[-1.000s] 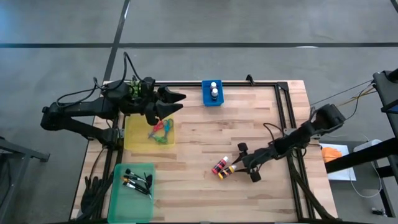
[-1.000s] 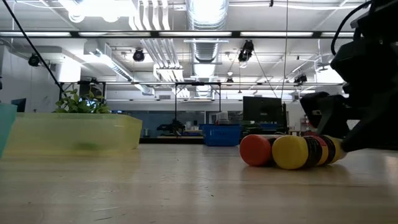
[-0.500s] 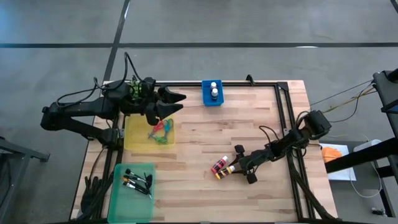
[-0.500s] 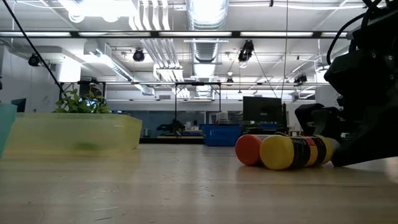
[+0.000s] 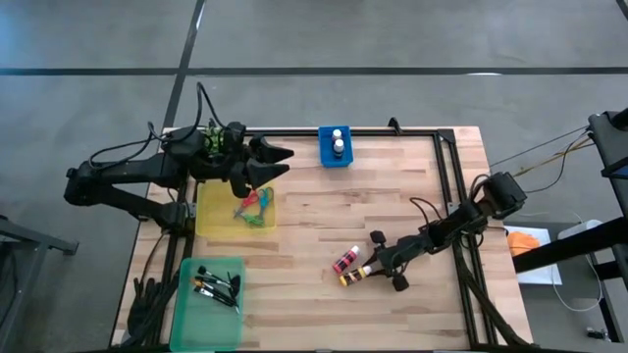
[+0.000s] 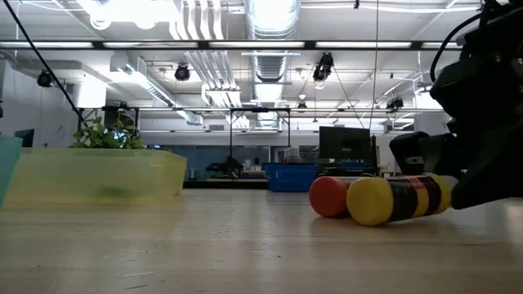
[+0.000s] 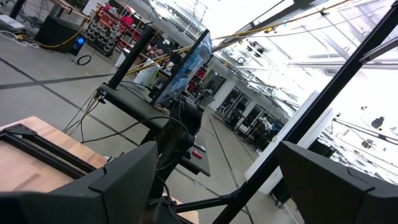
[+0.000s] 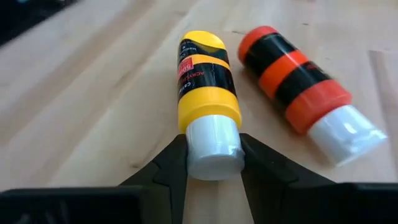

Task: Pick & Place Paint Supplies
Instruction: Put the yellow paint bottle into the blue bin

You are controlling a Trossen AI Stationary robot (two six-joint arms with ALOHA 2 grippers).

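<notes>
A yellow paint bottle (image 5: 353, 277) with black bands lies on its side on the table, with a red-orange bottle (image 5: 345, 260) beside it. In the right wrist view, the yellow bottle (image 8: 205, 81) points its white cap at my right gripper (image 8: 213, 167), which is shut on it. The red-orange bottle (image 8: 292, 81) lies free next to it. In the low view, the yellow bottle (image 6: 392, 198) lies in front of the red-orange one (image 6: 329, 196). My left gripper (image 5: 278, 163) hangs open above the far edge of the yellow tray (image 5: 211, 218), touching nothing. My right gripper pinches the yellow bottle's white cap (image 8: 213, 144) between its two fingers (image 8: 168, 167), one on each side. The fingers come in low from the table's right, along the bottle's length. The bottle lies about level, its yellow body stretching away from the fingers toward the table's left.
The yellow tray holds scissors (image 5: 253, 206) with coloured handles. A green bin (image 5: 186, 314) at the near left holds paintbrushes (image 5: 214, 286). A blue box (image 5: 336, 157) at the far edge holds two white-capped bottles. A black frame rail (image 5: 453, 186) runs along the right side. A small potted plant (image 5: 211, 137) sits beside the left arm.
My right gripper has barely moved; it was already at the bottles. The yellow bottle has parted from the red-orange one: it has slid toward the near edge and turned a little, while the red-orange bottle has stayed put.
</notes>
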